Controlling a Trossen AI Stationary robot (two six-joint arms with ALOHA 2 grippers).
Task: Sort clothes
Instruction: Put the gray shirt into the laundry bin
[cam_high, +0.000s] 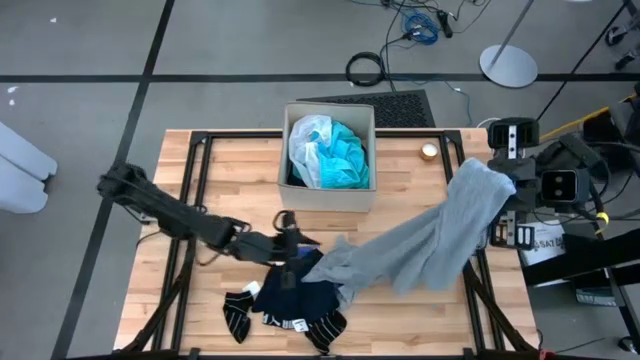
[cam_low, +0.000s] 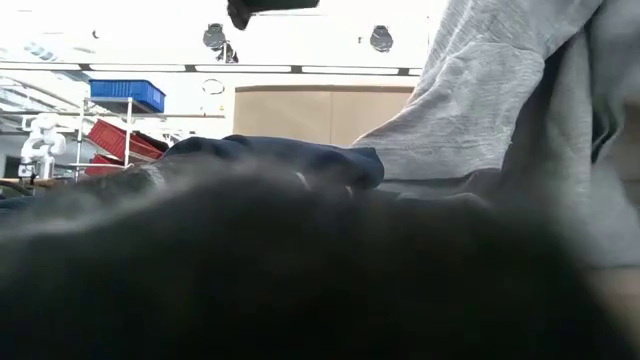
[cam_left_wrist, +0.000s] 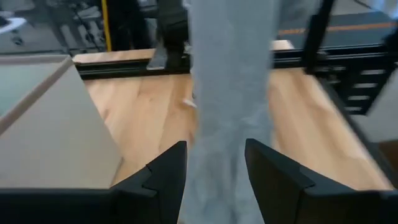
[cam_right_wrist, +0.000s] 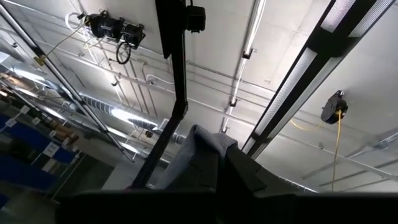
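Just one arm holds the garment at this point: the grey top (cam_high: 440, 235) is stretched from the right gripper (cam_right_wrist: 214, 165), which is raised at the desk's edge to the right of the beige box (cam_high: 296, 195), down to the clothes pile in front of the box. The wrist camera on that side points at the ceiling, and a fold of grey cloth sits pinched between pressed-together jaws. The left gripper (cam_left_wrist: 214, 168) reaches in just in front of the box, its jaws part open and still short of the grey top, not yet clamped.

My reading is that the top is being lifted clear for sorting. The next move likely calls for the left jaws to close on the cloth, so both arms can carry it without dragging the pile.

Inside the box lie the turquoise shirt (cam_high: 345, 155) and the white sheer piece (cam_high: 308, 135). The navy piece (cam_high: 300, 295) and striped socks (cam_high: 238, 312) remain on the desk (cam_high: 230, 170) in front of the box.

Dark blurred fabric fills most of the low camera's picture, hiding the desk surface, and where the top's lower end stops among the pile cannot be made out.
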